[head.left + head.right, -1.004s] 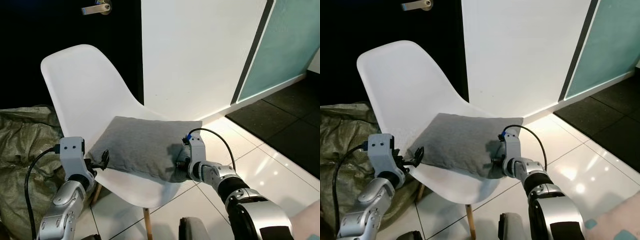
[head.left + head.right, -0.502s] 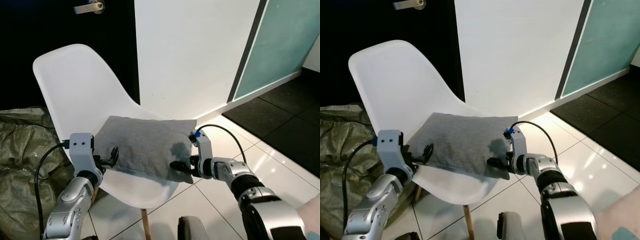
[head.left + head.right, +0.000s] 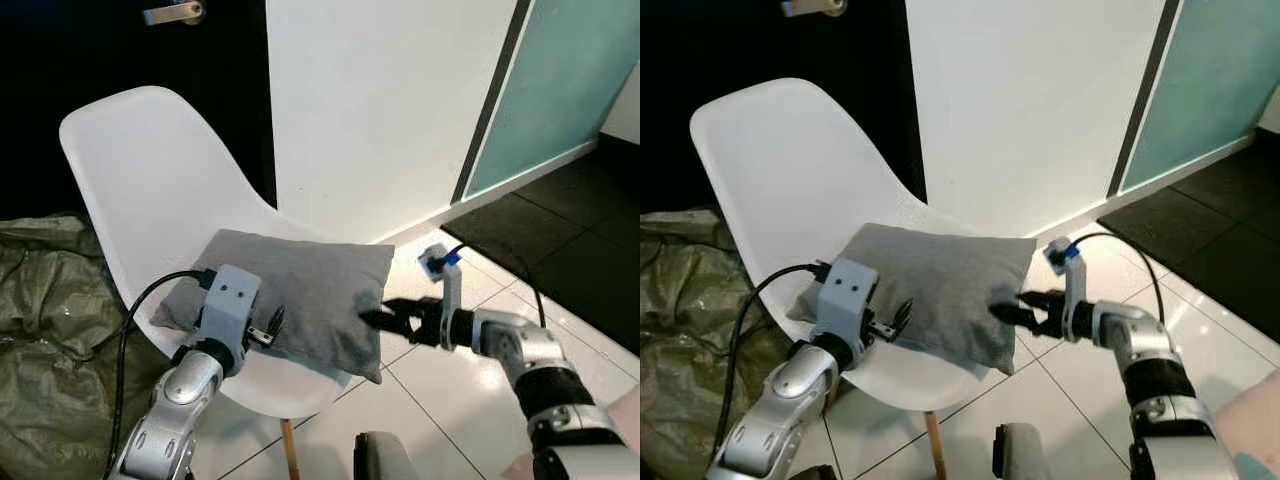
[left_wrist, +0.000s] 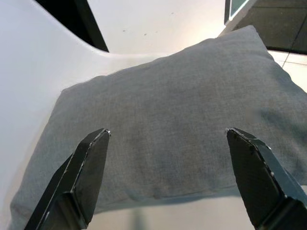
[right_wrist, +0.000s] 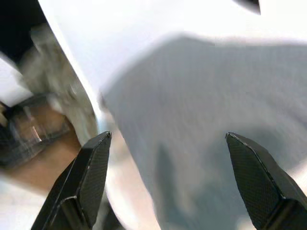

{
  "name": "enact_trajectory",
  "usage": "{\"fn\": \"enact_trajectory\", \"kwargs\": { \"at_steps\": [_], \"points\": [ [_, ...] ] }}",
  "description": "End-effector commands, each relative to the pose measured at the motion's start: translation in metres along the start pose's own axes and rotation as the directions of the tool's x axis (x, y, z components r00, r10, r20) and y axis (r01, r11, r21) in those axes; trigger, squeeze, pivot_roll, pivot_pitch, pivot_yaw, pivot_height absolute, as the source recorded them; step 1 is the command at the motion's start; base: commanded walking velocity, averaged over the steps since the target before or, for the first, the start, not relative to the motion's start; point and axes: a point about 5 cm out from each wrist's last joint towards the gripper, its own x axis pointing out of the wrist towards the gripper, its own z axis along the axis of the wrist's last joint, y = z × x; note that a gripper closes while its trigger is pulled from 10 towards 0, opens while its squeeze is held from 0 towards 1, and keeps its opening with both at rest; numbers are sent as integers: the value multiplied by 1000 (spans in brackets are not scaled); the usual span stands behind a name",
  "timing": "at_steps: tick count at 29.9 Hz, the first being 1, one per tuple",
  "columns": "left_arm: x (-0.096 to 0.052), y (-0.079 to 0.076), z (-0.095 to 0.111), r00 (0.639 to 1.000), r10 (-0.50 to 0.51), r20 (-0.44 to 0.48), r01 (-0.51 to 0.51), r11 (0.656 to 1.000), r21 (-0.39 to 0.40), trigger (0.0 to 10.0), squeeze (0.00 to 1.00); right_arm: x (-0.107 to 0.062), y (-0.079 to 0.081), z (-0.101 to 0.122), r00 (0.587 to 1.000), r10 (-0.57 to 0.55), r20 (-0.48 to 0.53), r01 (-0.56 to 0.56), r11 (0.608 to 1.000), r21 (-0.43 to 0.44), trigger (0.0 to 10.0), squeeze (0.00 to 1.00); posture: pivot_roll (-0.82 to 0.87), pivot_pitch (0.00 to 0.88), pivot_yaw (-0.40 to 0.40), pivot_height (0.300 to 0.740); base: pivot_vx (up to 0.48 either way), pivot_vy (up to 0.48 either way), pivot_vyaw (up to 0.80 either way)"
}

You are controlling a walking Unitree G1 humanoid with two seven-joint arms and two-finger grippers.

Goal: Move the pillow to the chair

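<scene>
The pillow (image 3: 290, 296) is lying on the chair (image 3: 150, 180) seat; the left gripper (image 4: 168, 177) and right gripper (image 3: 385, 318) are hovering spread, holding nothing.

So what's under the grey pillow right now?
The grey pillow lies on the seat of the white chair, its near right corner hanging past the seat edge. The seat beneath it is covered, so anything between them cannot be seen.

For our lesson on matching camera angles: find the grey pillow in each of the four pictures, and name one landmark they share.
Left eye view: pillow lies mid-frame on the chair seat.
Right eye view: again mid-frame on the seat.
Left wrist view: just beyond the open fingers.
Right wrist view: blurred, between the open fingers.
Shared landmark: the white chair.
</scene>
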Motion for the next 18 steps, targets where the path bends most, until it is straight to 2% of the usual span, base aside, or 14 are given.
{"fn": "enact_trajectory", "kwargs": {
  "at_steps": [1, 4, 6, 8, 10, 11, 13, 14, 15, 18],
  "points": [
    [-3, -1, 3, 1000, 4, 16, -4, 999, 33, 10000, 0, 6, 5, 1, 999, 7, 47, -8, 1000, 25, 10000, 0, -126, 31, -50, 494, 0, 0, 0],
    [-4, -1, 5, 1000, 19, 23, -19, 999, 40, 10000, 0, 14, 13, -2, 997, 29, 65, -31, 999, 34, 10000, 0, -125, 33, -50, 504, 0, 0, 0],
    [-5, -5, 7, 1000, 12, 25, -14, 995, 98, 10000, 0, 25, 25, -4, 993, 60, 101, -65, 997, 52, 10000, 0, -120, 36, -53, 514, 0, 0, 0],
    [-6, -6, 7, 1000, 5, 25, -9, 992, 125, 10000, 0, 28, 29, -5, 991, 70, 112, -77, 995, 59, 10000, 0, -119, 38, -54, 519, 0, 0, 0],
    [-7, -11, 10, 999, 1, 35, -9, 977, 214, 10000, 0, 36, 37, -9, 989, 79, 124, -87, 994, 66, 10000, 0, -117, 41, -56, 529, 0, 0, 0],
    [-7, -11, 10, 999, 1, 35, -9, 977, 214, 10000, 0, 36, 37, -9, 989, 79, 124, -87, 994, 66, 10000, 0, -117, 41, -56, 529, 0, 0, 0],
    [-7, -17, 13, 999, -9, 50, -6, 956, 295, 10000, 0, 41, 40, -11, 988, 77, 134, -88, 993, 75, 10000, 0, -113, 42, -59, 539, 0, 0, 0],
    [-7, -17, 13, 999, -9, 50, -6, 956, 295, 10000, 0, 41, 40, -11, 988, 77, 134, -88, 993, 75, 10000, 0, -113, 42, -59, 539, 0, 0, 0],
    [-6, -23, 16, 998, -26, 60, 1, 928, 374, 10000, 0, 41, 40, -10, 987, 64, 146, -76, 994, 81, 10000, 0, -112, 42, -60, 549, 0, 0, 0],
    [-6, -26, 16, 997, -32, 63, 2, 904, 428, 10000, 0, 40, 37, -7, 987, 42, 154, -55, 995, 80, 10000, 0, -114, 42, -60, 559, 0, 0, 0]
  ]
}}
